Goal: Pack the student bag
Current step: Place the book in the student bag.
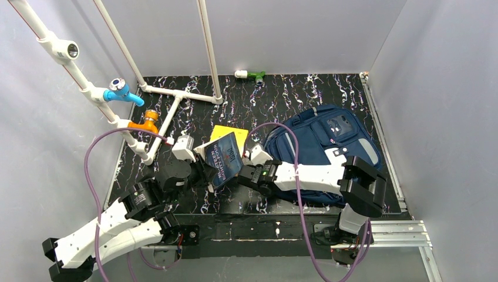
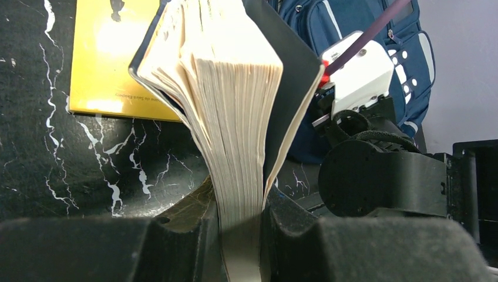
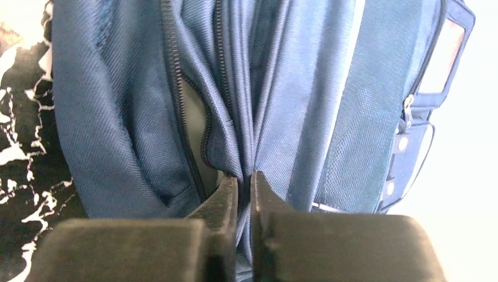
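Left of the student bag [image 1: 329,135], book [image 1: 228,160] held clamped

The book [image 2: 235,88] clamped in my left tool [image 2: 241,202] runs off the top edge, and its page edges sink out of sight between the fingers. Beyond it, a yellow book [image 2: 106,64] is half covered and cropped at the top, its small print unreadable. Ahead of my right tool [image 3: 244,179], the student bag [image 3: 117,106] fills most of the frame, cut off at the top. Its white patch [image 3: 446,53] is washed out by glare. The gap behind the zip is too dim to make out. From above, my right arm [image 1: 317,173] covers the bag's near side.
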Robot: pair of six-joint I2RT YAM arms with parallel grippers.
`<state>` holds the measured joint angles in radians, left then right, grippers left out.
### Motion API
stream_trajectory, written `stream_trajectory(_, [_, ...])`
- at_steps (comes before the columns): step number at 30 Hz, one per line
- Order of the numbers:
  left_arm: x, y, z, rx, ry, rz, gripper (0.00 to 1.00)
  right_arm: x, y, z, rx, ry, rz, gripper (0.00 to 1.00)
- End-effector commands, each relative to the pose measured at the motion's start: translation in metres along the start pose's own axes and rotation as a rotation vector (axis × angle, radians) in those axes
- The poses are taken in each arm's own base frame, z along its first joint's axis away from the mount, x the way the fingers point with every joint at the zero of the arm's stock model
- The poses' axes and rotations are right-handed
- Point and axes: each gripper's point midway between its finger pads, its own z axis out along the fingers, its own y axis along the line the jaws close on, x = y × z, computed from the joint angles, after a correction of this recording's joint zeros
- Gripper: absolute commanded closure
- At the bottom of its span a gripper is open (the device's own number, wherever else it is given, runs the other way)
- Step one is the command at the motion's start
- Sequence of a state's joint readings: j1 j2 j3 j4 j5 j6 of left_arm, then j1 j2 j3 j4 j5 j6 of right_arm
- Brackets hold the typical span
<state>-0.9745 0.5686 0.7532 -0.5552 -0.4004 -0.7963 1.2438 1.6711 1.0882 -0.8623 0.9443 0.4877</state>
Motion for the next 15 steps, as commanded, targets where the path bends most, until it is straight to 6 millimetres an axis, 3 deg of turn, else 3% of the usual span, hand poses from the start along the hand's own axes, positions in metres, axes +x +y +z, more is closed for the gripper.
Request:
stream_trajectory(1, [-0.035,-0.033,-0.012,0.102,-0.080,-0.079,1.00,-0.019,-0.026,-0.013,0.063,-0.062,0.081,0.99])
stream_trajectory(6, [-0.034,-0.046,-0.011,0.136,-0.041,-0.078,1.00,-0.046,-0.064,-0.047,0.013,-0.182,0.199,0.99])
stream_trajectory(11, [-0.033,-0.081,-0.009,0.272,0.001,-0.132,1.00,-0.064,-0.095,-0.073,-0.071,-0.312,0.355,0.99])
stream_trajectory(15, [-0.024,-0.107,-0.001,0.340,0.077,-0.226,1.00,-0.068,-0.117,-0.082,-0.105,-0.382,0.488,0.99])
